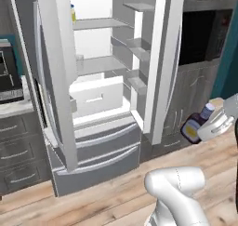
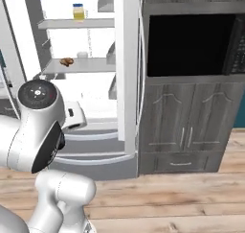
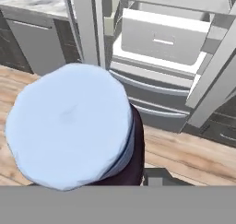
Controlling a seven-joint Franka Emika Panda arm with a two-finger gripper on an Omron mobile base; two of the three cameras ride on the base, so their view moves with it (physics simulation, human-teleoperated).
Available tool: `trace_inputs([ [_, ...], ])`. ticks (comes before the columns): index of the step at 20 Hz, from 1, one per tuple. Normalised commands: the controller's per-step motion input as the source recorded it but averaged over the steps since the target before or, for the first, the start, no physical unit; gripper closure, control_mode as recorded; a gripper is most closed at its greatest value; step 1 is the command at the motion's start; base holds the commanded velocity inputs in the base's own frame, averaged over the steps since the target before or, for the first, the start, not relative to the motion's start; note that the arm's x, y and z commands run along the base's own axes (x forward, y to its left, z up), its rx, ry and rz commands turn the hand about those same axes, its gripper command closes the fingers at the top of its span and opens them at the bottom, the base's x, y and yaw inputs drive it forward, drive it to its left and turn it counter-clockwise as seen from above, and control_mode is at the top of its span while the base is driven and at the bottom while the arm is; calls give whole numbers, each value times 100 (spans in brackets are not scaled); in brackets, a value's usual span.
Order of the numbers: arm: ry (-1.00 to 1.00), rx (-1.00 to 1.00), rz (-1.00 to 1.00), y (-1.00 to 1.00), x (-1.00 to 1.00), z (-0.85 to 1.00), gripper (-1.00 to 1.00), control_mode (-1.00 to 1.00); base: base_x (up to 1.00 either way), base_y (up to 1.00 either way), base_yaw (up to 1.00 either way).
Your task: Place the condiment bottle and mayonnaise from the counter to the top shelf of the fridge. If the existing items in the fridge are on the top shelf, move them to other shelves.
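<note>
I find no readable text, brand, number or sign in any view. Condiment bottle (image 1: pixel 194 126) shows orange-yellow label, only blur on it, no letters I can make out. Mayonnaise (image 2: pixel 78 11) jar on top shelf (image 2: pixel 76 23) too small, label blank to me. Fridge (image 1: pixel 107 85) front plain, unmarked.

fridge (image 1: pixel 60 81) doors open, mayonnaise (image 2: pixel 78 11) on top shelf (image 2: pixel 76 23)
</note>
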Motion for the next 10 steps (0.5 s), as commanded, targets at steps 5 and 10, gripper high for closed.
trace_inputs([
  [5,0,0,0,0,0,0,100,100,23,-66,55],
  [10,0,0,0,0,0,0,100,100,-14,17,34],
])
